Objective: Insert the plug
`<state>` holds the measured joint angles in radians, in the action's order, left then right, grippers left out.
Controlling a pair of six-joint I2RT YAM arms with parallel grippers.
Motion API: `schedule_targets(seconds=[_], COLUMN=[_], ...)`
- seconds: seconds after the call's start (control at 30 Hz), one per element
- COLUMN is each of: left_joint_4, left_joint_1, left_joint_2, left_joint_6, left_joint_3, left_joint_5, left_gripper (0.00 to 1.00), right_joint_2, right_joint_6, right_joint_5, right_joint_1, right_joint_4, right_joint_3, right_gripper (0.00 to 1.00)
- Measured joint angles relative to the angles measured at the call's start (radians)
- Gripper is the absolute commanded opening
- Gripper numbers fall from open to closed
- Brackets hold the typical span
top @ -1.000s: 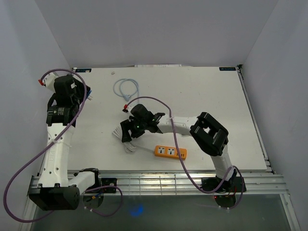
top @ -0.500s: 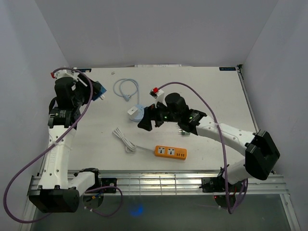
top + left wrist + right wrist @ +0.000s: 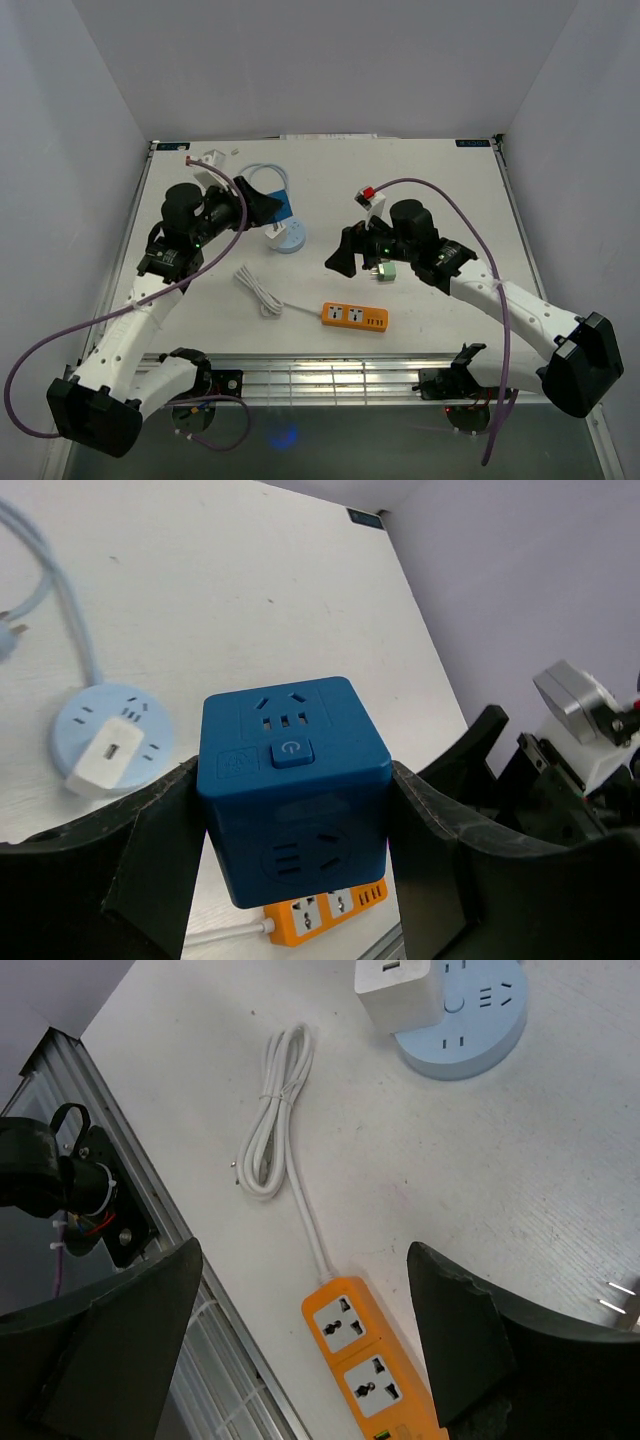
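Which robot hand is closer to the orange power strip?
Right. The right gripper is open just past the far side of the orange power strip. The left gripper, clamped on the blue socket cube, is farther off, by the round light-blue socket.

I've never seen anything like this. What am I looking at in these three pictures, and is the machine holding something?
These are two robot arms bolted to the near edge of a white table. The wide picture comes from a fixed camera above and behind them; the other two come from small cameras on each wrist, looking past that arm's own two fingers. The left end effector is clamped on a dark blue cube socket. The right end effector is open and empty. On the table lie an orange power strip with its coiled white cable, a round pale-blue socket with a white adapter sitting on it, and a small green plug.
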<state>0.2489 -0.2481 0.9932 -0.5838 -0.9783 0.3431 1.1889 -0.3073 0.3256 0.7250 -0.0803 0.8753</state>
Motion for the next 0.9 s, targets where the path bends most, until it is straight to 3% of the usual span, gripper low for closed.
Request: schedule_targets(seconds=[0.43, 0.9], left_joint_4=[-0.333, -0.618], left_joint_1=[-0.406, -0.592], left_joint_2=[-0.074, -0.116], left_joint_6=[0.11, 0.298], left_joint_3=[0.292, 0.487], left_joint_5=[-0.262, -0.39], left_gripper=[0.41, 0.45], right_joint_2=[-0.091, -0.135], right_joint_6=[0.086, 0.058], right_joint_5=[0.045, 0.009], right_joint_1=[-0.011, -0.089], right_joint_4=[-0.029, -0.09], right_joint_3=[0.002, 0.062], right_gripper=[0.95, 0.95])
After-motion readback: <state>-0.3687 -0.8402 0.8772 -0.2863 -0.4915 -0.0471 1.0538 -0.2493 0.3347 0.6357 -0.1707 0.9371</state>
